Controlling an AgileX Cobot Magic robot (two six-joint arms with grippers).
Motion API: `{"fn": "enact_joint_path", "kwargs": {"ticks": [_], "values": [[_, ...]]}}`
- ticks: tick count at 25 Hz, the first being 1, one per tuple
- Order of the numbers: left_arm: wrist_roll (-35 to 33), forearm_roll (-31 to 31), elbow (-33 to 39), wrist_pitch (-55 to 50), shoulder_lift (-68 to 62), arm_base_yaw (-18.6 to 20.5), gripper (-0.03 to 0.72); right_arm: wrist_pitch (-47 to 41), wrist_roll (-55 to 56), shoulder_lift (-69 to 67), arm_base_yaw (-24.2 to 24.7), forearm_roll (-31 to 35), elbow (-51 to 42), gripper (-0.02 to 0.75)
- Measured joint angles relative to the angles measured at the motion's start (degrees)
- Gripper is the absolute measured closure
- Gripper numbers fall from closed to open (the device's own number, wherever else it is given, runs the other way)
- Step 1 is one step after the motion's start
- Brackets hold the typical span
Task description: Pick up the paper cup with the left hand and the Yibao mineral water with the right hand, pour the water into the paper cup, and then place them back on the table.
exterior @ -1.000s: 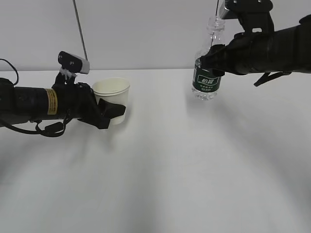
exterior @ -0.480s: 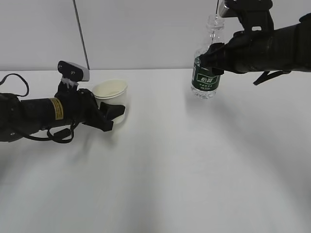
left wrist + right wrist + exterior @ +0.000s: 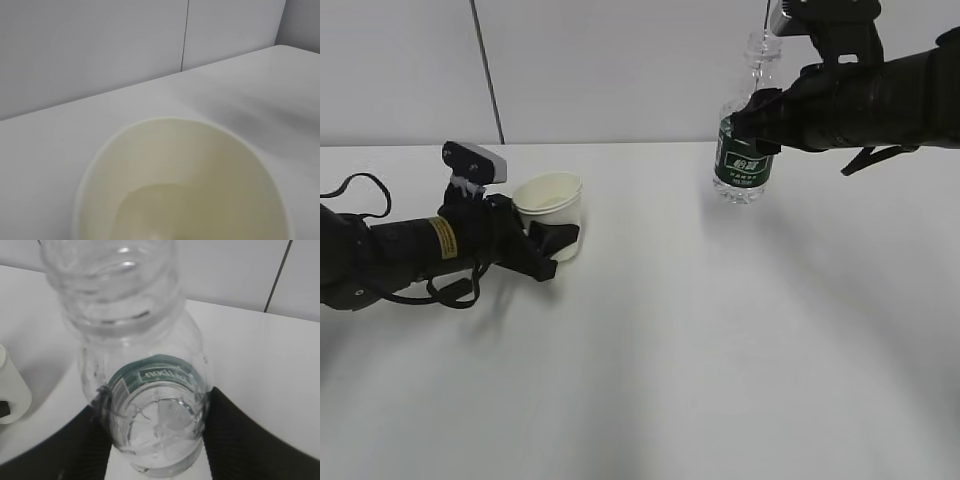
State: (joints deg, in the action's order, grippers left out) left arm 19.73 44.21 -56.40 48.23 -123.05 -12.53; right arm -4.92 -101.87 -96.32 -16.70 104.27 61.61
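Two things are in my grip at once. My left hand, the black gripper at the end of the black arm with the yellow-white label, has its jaws set about halfway apart and closed around the small cream-white paper cup with the rolled rim. The cup is close above the wide white matte table, at the left of the exterior view, and leans slightly; whether its base touches the tabletop I cannot tell. From my left wrist camera the cup fills the lower frame, mouth towards the lens (a pale pool of liquid seems to sit at the bottom, though it is blurred).

My right hand, the black gripper with the black camera block on top, is parted a little past halfway and clamped on the small clear plastic Yibao mineral water bottle, just above its dark green label band. The bottle hangs roughly upright, well clear of the table and well apart from the cup. In the right wrist view, the bottle sits between my two black fingers, capless neck nearest the lens.
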Motion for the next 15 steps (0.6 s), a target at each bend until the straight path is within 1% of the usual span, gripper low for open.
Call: {"fn": "enact_joint_path", "kwargs": {"ticks": [6,11,15], "values": [[-0.1,0.3,0.0,1.8,-1.6,-0.2,0.322,0.0,-0.4,0.0,0.0,0.0,0.0,0.314],[-0.1,4.8,0.0,2.8,-1.6,-0.9,0.322,-0.1,-1.0,0.0,0.0,0.0,0.0,0.314],[-0.1,5.6,0.0,2.9,-1.6,-2.2,0.322,-0.2,-1.0,0.0,0.0,0.0,0.0,0.314]]}}
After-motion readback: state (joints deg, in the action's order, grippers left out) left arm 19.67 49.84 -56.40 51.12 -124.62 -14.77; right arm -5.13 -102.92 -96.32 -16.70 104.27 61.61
